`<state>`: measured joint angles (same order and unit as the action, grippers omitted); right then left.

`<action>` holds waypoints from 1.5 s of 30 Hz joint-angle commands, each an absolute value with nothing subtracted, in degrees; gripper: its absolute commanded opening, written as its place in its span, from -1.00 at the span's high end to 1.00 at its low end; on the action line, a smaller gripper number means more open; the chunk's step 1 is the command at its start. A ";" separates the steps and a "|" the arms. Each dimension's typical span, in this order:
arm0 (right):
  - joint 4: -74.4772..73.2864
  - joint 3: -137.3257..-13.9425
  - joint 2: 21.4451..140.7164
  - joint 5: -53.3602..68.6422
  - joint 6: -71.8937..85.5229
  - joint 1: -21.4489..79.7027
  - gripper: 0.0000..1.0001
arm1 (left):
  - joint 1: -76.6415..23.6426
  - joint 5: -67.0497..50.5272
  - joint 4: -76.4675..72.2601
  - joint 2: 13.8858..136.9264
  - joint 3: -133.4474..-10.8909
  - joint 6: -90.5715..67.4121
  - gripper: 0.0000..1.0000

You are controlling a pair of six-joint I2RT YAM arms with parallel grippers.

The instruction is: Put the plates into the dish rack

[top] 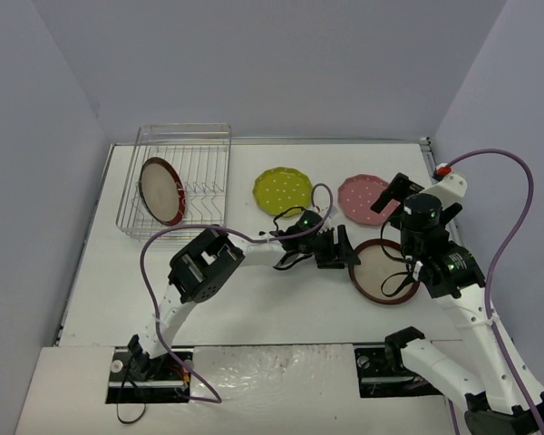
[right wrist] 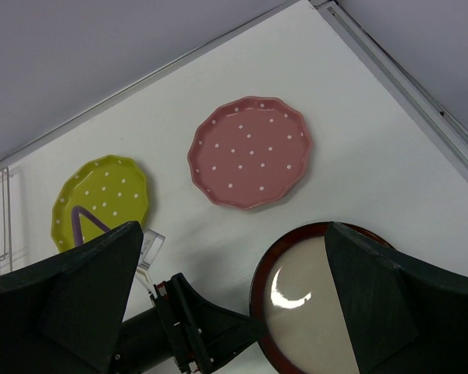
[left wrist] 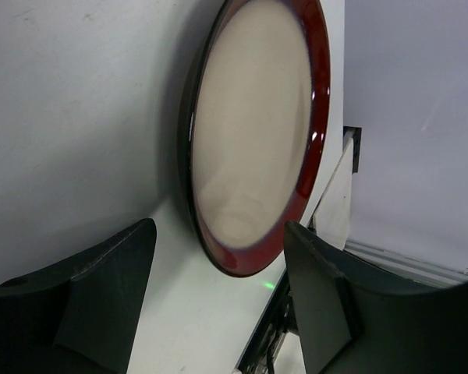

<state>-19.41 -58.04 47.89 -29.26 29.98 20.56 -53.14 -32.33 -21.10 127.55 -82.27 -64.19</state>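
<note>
One red-rimmed plate stands on edge in the dish rack. A second red-rimmed plate lies on the table. My left gripper is at this plate's left edge, turned on its side. It is open, and the rim reaches just in between its fingertips. My right gripper hangs wide open above the same plate and holds nothing. The yellow-green plate and the pink plate lie flat further back.
The rack sits at the table's back left corner, near the left wall. A raised rail runs along the table's right edge. A purple cable loops over the left arm close to the yellow-green plate.
</note>
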 commanded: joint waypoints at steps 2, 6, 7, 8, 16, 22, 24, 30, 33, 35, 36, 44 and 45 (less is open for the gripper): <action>-17.49 -59.33 47.38 -31.07 30.15 20.17 -1.00 | -54.47 -34.41 -28.38 127.37 -87.08 -67.08 -0.24; -17.49 -59.33 46.92 -31.03 30.10 20.21 -1.00 | -55.05 -34.33 -28.34 128.29 -87.64 -67.64 -0.24; -17.47 -59.33 46.83 -31.03 30.06 20.21 -1.00 | -55.25 -34.35 -28.18 128.49 -87.78 -67.71 -0.24; -17.43 -59.33 46.78 -31.03 30.06 20.21 -1.00 | -55.38 -34.30 -27.87 128.71 -87.96 -67.80 -0.24; -17.49 -59.24 46.24 -30.94 30.15 20.21 -1.00 | -56.14 -33.16 -23.32 129.29 -89.44 -66.16 -0.21; -17.40 -59.23 45.87 -31.03 30.25 20.21 -1.00 | -56.59 -31.97 -18.36 129.48 -90.74 -64.04 -0.11; -17.40 -59.15 45.74 -30.98 30.32 20.21 -1.00 | -56.61 -31.72 -17.33 129.64 -91.11 -63.62 -0.08; -17.40 -59.05 45.60 -30.76 30.32 20.21 -1.00 | -56.97 -31.14 -15.94 130.43 -91.86 -63.13 0.14; -17.40 -58.93 45.40 -30.76 30.32 20.21 -1.00 | -57.04 -30.77 -15.65 131.00 -91.93 -63.24 0.27; -17.40 -58.82 45.20 -30.76 30.32 20.28 -1.00 | -57.04 -30.54 -15.51 131.20 -91.87 -63.26 0.35; -17.40 -58.76 45.07 -30.76 30.36 20.27 -1.00 | -57.08 -30.43 -15.47 131.29 -91.81 -63.28 0.38; -17.38 -58.56 44.89 -30.56 30.57 20.30 -1.00 | -57.20 -29.02 -13.94 131.66 -91.82 -62.51 0.71; -17.38 -58.51 44.91 -30.47 30.59 20.28 -1.00 | -57.22 -28.82 -13.60 131.63 -91.90 -62.28 0.78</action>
<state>-20.03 -58.04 44.94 -29.23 29.98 20.56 -56.28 -30.34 -14.51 132.46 -89.35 -63.52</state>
